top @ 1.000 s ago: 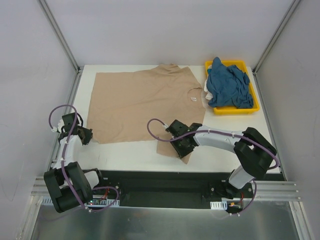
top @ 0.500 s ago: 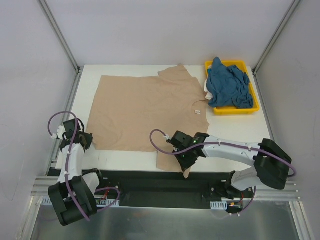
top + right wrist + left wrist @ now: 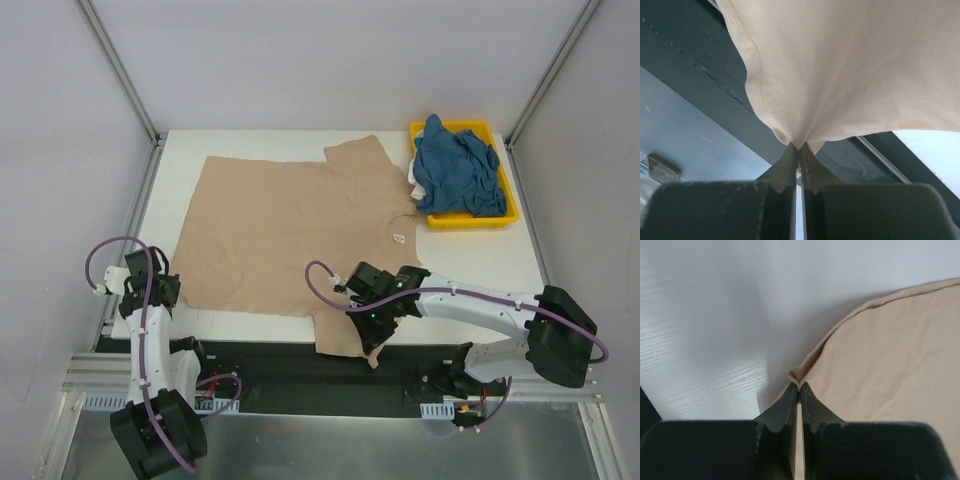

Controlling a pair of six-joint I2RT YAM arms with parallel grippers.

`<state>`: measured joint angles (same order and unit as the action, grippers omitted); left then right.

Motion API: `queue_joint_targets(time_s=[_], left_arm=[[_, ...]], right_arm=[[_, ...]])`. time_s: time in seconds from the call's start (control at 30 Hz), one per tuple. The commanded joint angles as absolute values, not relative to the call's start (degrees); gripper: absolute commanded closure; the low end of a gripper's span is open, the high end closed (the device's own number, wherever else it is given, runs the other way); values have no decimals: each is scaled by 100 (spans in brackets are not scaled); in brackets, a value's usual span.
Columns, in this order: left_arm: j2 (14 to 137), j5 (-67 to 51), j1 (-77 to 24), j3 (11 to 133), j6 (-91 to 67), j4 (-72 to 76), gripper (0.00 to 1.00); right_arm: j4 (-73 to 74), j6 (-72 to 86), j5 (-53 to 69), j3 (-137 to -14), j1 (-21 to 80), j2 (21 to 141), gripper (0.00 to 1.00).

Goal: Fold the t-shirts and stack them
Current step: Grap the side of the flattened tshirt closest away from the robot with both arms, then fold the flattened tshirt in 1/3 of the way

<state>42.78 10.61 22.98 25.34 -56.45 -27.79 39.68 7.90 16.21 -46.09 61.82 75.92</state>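
Top external view: tan shirt (image 3: 290,225) is spread mostly flat across the white table (image 3: 480,265), with its neck label (image 3: 398,237) toward the right. One flap hangs off the near edge over the black rail (image 3: 260,352). Left gripper (image 3: 168,290) sits at the shirt's near-left corner. The left wrist cam shows its jaws pinched tight on a little peak of the hem, a little above the table surface. Right gripper (image 3: 374,322) is at the near edge by that hanging flap. On the right wrist cam its jaws are clamped on a bunched point of tan cloth, which fans out from the tips with the dark rail behind it. Teal shirt (image 3: 457,172) is crumpled in the yellow tray (image 3: 470,221) at the far right corner, well apart from both arms.
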Motion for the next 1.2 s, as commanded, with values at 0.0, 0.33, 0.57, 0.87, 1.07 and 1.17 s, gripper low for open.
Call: queue_joint_targets(time_s=[0.0, 0.33, 0.57, 0.87, 1.07, 1.17], left_arm=[[4411, 915, 2338, 2689, -5582, -2909, 100], [4860, 97, 2329, 3023, -5256, -2365, 100], [5413, -272, 2320, 3278, -5273, -2014, 100], [6327, -132, 2004, 4034, -5458, -1802, 100], [6828, -26, 1995, 4394, -5607, -1705, 100], [7127, -26, 2004, 4561, -5686, -1582, 100]], right_arm=[[4420, 563, 1468, -5026, 6153, 7594, 99], [4421, 133, 923, -5545, 5283, 7488, 99], [4447, -298, 975, -5940, 4624, 7585, 99], [4702, -799, 800, -6819, 3851, 8024, 99], [4624, -809, 195, -7628, 3569, 8655, 99], [4597, -703, -219, -8180, 3455, 9068, 99]])
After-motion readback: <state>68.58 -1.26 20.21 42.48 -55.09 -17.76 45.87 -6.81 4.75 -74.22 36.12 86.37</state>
